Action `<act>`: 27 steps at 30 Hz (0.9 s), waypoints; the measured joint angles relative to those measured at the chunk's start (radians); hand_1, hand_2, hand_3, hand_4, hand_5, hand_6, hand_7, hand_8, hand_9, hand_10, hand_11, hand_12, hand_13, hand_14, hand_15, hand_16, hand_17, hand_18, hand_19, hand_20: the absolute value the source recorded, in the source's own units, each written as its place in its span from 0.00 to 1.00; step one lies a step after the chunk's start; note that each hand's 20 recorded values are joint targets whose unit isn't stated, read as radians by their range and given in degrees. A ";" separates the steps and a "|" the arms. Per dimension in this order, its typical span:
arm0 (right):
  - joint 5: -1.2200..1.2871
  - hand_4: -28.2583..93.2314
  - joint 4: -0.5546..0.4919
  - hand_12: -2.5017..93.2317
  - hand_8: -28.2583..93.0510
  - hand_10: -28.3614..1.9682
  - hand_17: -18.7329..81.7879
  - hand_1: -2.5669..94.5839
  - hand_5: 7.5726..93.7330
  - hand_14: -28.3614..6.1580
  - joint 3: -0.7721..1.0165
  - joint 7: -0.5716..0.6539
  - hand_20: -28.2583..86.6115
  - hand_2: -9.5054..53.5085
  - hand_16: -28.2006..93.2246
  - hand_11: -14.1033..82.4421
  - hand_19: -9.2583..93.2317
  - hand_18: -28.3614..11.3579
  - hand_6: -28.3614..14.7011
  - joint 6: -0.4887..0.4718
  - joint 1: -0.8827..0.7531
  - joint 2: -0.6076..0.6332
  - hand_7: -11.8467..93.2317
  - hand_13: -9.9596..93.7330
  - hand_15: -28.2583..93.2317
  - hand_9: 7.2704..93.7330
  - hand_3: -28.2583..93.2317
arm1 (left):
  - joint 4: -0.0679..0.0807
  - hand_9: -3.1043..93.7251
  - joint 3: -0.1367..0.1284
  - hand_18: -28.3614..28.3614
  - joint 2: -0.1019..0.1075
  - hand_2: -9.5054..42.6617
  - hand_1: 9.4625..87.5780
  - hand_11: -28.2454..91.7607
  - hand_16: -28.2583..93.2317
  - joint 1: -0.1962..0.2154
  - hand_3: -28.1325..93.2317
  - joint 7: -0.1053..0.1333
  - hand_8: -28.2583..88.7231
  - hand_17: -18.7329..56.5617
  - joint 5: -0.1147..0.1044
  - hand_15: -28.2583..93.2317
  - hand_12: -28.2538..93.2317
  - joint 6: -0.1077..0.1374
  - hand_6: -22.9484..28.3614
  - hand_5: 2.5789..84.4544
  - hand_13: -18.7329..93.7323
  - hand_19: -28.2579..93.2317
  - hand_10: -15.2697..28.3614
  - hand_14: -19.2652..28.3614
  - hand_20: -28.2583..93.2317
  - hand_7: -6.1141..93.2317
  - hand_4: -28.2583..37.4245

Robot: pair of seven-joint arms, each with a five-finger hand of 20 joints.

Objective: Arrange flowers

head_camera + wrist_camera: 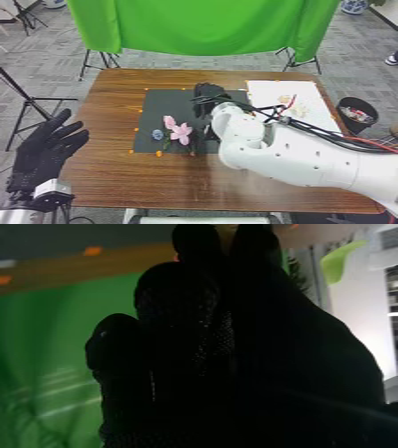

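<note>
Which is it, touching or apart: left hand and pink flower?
Apart. In the head view, brown tabletop shows between the left hand and the pink flower.

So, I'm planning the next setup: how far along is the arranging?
Perhaps partway: pink flowers and a blue one lie side by side on the dark mat. The right hand is over that mat; I can't tell whether it holds anything. Pale flowers on the white sheet look left to move, if they belong.

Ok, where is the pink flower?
In the head view, the pink flower is on the dark mat, left of the right arm, beside the small blue flower.
</note>
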 measured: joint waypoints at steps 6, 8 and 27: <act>0.002 0.00 0.012 0.35 0.29 0.67 0.75 0.63 0.85 0.77 -0.030 0.004 0.48 0.00 0.37 0.25 1.00 0.35 0.65 0.003 -0.018 -0.044 0.33 0.93 0.75 0.98 0.85 | 0.002 0.38 0.003 1.00 -0.010 0.30 0.25 0.45 0.14 -0.019 0.74 -0.024 0.19 0.17 0.013 0.69 0.33 -0.004 0.64 0.43 0.36 0.67 0.82 1.00 0.26 0.13 0.14; 0.002 0.00 0.024 0.35 0.29 0.68 0.75 0.63 0.84 0.76 -0.039 0.006 0.49 0.00 0.37 0.25 1.00 0.34 0.65 0.005 -0.019 -0.057 0.33 0.93 0.75 0.98 0.85 | 0.002 0.38 0.004 1.00 -0.018 0.30 0.25 0.45 0.14 -0.029 0.74 -0.033 0.19 0.17 0.019 0.69 0.33 -0.007 0.64 0.43 0.36 0.67 0.82 1.00 0.26 0.13 0.14; -0.001 0.00 0.052 0.34 0.29 0.67 0.74 0.62 0.83 0.75 -0.034 0.033 0.49 0.01 0.37 0.26 1.00 0.33 0.66 0.031 -0.021 -0.077 0.33 0.92 0.75 0.97 0.85 | 0.004 0.38 0.015 1.00 -0.054 0.30 0.25 0.45 0.14 -0.060 0.74 -0.068 0.19 0.17 0.045 0.69 0.33 -0.025 0.64 0.43 0.36 0.67 0.82 1.00 0.26 0.13 0.14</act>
